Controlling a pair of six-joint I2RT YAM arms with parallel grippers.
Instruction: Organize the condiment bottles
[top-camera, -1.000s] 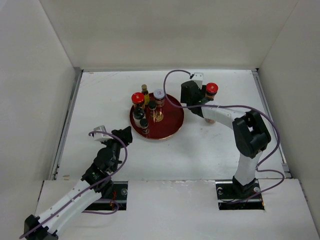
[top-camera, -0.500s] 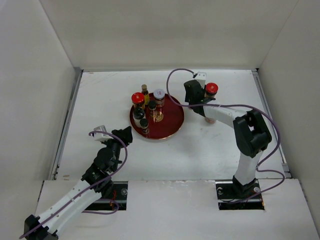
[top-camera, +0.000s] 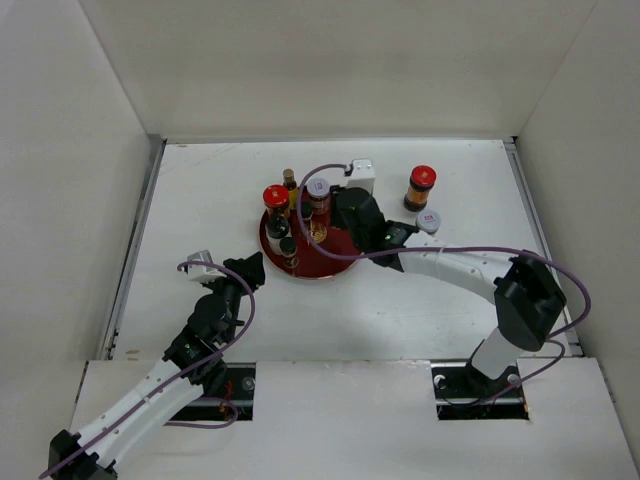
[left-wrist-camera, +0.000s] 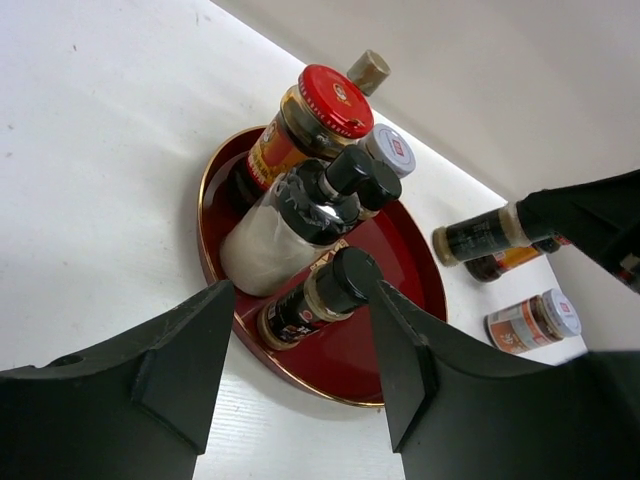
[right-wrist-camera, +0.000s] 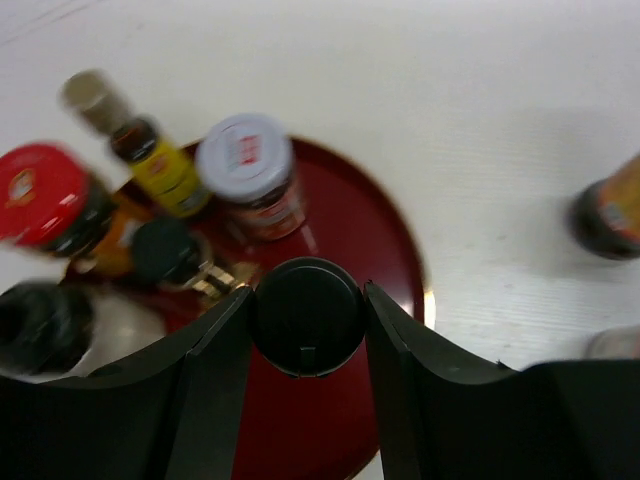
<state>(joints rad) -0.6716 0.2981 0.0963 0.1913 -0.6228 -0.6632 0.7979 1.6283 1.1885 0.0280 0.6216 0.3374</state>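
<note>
Clearly the right gripper (right-wrist-camera: 306, 300) is clamped on a small dark black-capped bottle (right-wrist-camera: 306, 322) above the round red tray (right-wrist-camera: 385, 245), where a white-lidded jar (right-wrist-camera: 245, 155), a red-capped amber jar (right-wrist-camera: 40, 190) and a slim yellow-labelled bottle (right-wrist-camera: 165, 172) stand, while the left gripper (left-wrist-camera: 300, 300) hangs spread open nearby.

right tool (top-camera: 347, 213) with bottle (right-wrist-camera: 306, 314), moved over tray (top-camera: 318, 274)

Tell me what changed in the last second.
The right claw swung left from beside the red-capped jar to above the red tray, shut on a black-capped bottle. The red-capped jar and white-lidded jar stayed on the table; the left claw stayed open; the tray bottles did not move.
</note>
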